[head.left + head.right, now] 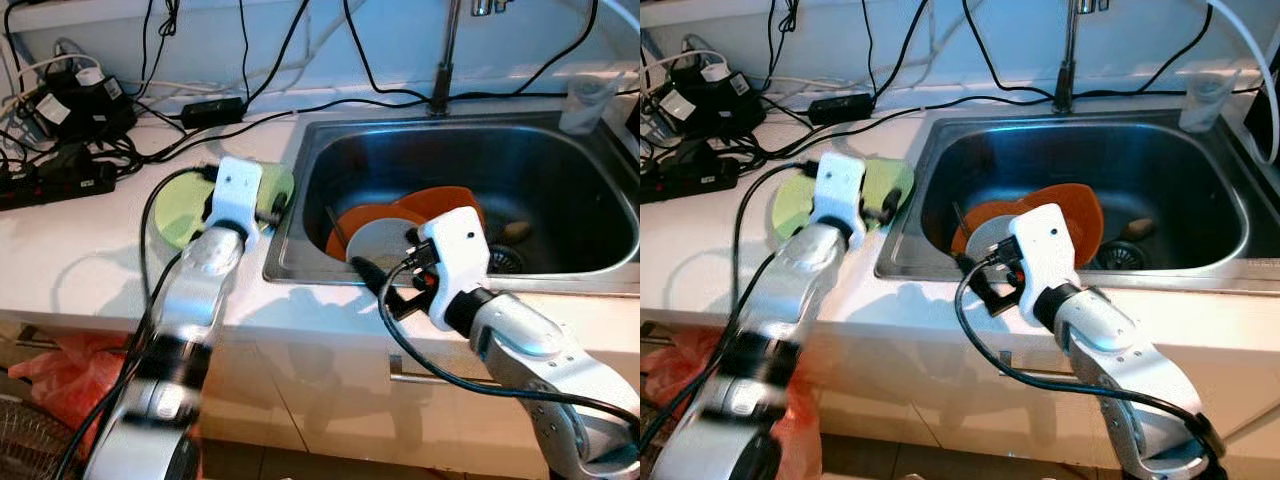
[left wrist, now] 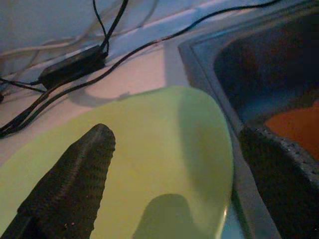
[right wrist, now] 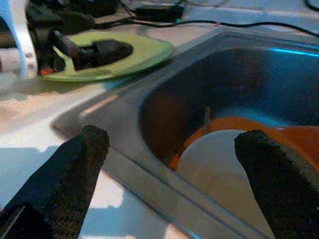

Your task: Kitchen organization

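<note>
Plates: one green plate (image 1: pixel 180 210) lies flat on the bench (image 1: pixel 80 260) beside the sink (image 1: pixel 300 180); orange plates (image 1: pixel 440 205) and a grey plate (image 1: pixel 385 240) lie in the basin. Left gripper (image 2: pixel 169 174) spread over the green plate; right gripper (image 3: pixel 169 164) spread above the sink's near rim. Step, judged: collecting dishes. Next: right gripper descends onto the grey plate's edge.

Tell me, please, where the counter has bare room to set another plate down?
The white counter is bare in front of the green plate, between the power strip and the front edge. The back, by the adapters and cables, is crowded. The sink is free right of the orange plates, except for a brown object by the drain.
</note>
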Available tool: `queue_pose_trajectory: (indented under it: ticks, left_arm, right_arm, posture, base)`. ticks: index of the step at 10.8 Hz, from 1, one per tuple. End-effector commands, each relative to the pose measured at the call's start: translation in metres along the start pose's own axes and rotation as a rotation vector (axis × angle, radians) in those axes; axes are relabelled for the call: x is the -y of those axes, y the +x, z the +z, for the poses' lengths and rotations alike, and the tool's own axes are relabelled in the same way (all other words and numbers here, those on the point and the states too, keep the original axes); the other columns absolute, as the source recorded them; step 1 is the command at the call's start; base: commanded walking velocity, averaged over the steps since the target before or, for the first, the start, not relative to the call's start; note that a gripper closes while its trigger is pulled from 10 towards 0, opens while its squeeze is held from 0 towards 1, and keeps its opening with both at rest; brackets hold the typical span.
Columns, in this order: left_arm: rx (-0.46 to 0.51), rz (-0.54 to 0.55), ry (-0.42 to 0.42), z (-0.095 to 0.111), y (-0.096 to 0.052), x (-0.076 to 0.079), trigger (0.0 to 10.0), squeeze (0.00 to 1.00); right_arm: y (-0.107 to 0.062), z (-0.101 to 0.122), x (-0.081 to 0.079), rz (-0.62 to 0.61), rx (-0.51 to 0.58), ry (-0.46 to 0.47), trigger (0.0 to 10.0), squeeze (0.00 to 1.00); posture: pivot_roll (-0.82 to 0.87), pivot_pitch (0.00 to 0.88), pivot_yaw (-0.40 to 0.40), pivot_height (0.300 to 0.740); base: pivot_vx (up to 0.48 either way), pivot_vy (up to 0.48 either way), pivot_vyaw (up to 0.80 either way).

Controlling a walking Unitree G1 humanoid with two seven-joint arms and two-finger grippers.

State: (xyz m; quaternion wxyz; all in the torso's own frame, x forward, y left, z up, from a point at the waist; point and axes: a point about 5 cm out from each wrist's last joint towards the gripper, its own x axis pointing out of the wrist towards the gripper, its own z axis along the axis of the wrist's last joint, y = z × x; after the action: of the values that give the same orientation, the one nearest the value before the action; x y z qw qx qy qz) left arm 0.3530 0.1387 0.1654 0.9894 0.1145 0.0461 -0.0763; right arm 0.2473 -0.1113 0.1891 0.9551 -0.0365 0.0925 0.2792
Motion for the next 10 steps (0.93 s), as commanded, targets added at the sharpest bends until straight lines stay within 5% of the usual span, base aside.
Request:
queue_pose_trajectory:
  ticks: [1, 7, 10]
  left_arm:
    - [-0.022, -0.008, 0.046, -0.004, -0.008, -0.004, 10.0, 0.00]
    - [-0.063, -0.122, 0.309, -0.013, -0.037, -0.018, 10.0, 0.00]
    - [-0.040, -0.256, 0.318, -0.007, -0.037, 0.003, 10.0, 0.00]
  right_arm:
    - [0.002, 0.005, -0.003, 0.048, 0.029, 0.027, 10.0, 0.00]
    - [0.014, 0.007, -0.011, 0.146, 0.044, 0.028, 10.0, 0.00]
    - [0.015, 0.009, -0.015, 0.182, 0.057, 0.044, 10.0, 0.00]
  posture:
    - [-0.10, 0.000, 0.118, 0.740]
    - [-0.01, 0.000, 0.082, 0.740]
    - [-0.02, 0.000, 0.098, 0.740]
  base:
    - [0.000, 0.000, 0.00]
    - [0.000, 0.000, 0.00]
    - [0.000, 0.000, 0.00]
